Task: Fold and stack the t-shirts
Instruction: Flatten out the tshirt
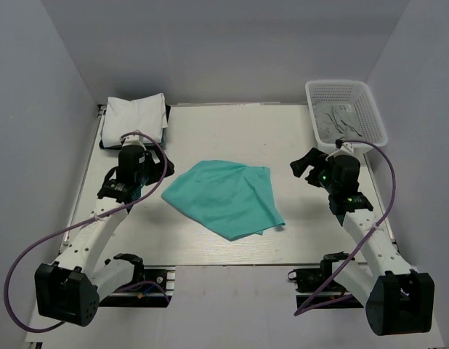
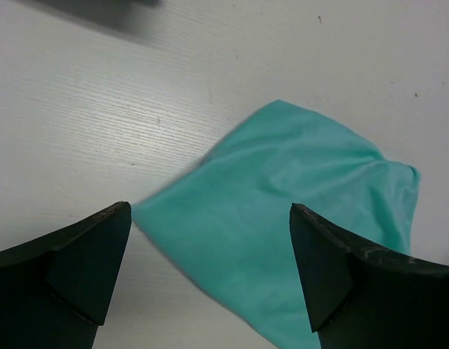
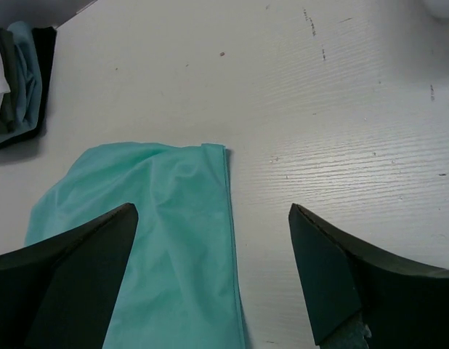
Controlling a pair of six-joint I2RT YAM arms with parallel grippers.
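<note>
A teal-green soft cloth t-shirt (image 1: pixel 226 198) lies folded into a rough, skewed rectangle at the middle of the white wood-grain table (image 1: pixel 232 138), its corners pointing toward the near and far edges. The left arm (image 1: pixel 101 233) reaches in from the near left. The left jaws are spread wide and hold nothing. They hang above the table at the shirt's left corner, and in the left wrist view the teal cloth shows between the two black fingers (image 2: pixel 79 269). The right arm (image 1: pixel 366 233) reaches in from the near right. The right jaws are also spread wide and empty, poised above bare table just beside the shirt's right edge. At the far left corner sits a folded stack of t-shirts, white on top with blue and dark grey-green beneath, on something dark. At the far right corner stands a white plastic mesh basket (image 1: pixel 377 120) holding pale cloth, possibly more shirts, though the view is too small to tell.
</note>
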